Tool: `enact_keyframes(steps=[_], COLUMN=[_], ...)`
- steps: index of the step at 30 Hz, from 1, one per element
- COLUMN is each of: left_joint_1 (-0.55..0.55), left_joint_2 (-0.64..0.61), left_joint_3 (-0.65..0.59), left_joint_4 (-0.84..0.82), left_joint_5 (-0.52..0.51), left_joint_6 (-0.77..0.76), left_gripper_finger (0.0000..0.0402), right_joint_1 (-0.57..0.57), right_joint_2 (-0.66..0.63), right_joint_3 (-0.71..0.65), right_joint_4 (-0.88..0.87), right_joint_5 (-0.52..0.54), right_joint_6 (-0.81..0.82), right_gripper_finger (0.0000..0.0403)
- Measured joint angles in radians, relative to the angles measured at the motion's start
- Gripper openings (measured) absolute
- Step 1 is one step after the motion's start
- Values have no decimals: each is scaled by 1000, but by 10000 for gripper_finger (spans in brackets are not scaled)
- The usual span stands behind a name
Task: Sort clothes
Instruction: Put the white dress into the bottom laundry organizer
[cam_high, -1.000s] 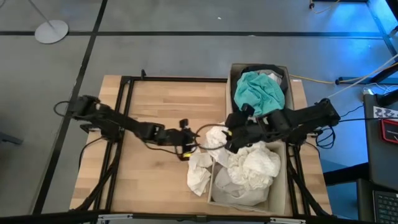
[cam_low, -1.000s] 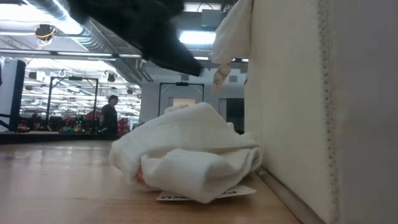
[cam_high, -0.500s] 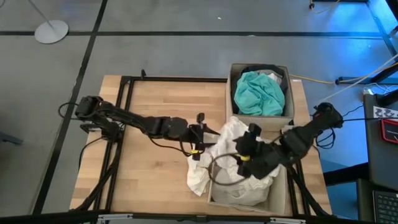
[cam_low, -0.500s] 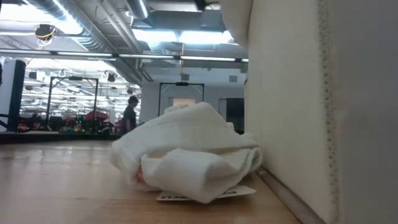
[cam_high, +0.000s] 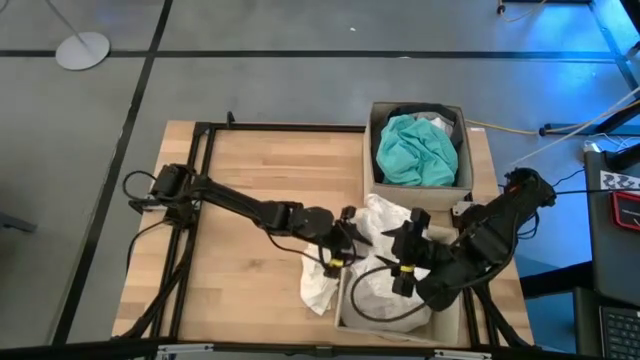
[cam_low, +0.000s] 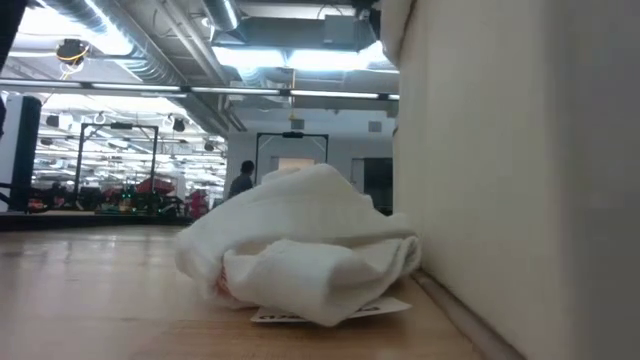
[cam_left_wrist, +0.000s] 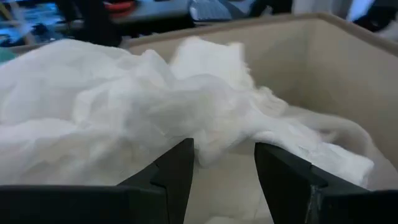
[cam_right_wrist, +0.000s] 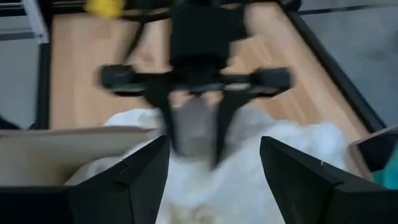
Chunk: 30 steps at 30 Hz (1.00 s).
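White garment (cam_left_wrist: 124, 118) just beyond open left gripper (cam_left_wrist: 224, 165)

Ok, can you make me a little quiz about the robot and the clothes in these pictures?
1. True or false: the teal garment lies in the box at the table's far edge.
2. Which arm reaches across the table to the white pile? A) the left one B) the right one C) neither
3. Fill in the word: the white garment lying on the table outside the near box is folded or crumpled? ______

Both the left gripper and the right gripper show spread fingers.

Key: 1 true; 2 A; 3 crumpled.
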Motion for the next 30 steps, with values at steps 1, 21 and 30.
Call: enact_keyframes(steps=[1, 21, 30], left_joint_1=[-7, -82, -150], left_joint_2=[1, -139, -265], left_joint_3=[14, 60, 61], left_joint_4=[-25, -358, -723], left_joint_5=[1, -30, -247], left_joint_6=[12, 6, -90], left_gripper_finger=[162, 162, 162], right_joint_1=[-6, -210, -153], right_joint_2=[0, -2, -2], right_joint_3=[0, -305, -597], right_joint_4=[-6, 108, 288], right_joint_5=[12, -233, -390], right_joint_6=[0, 58, 228], right_gripper_finger=[253, 253, 253])
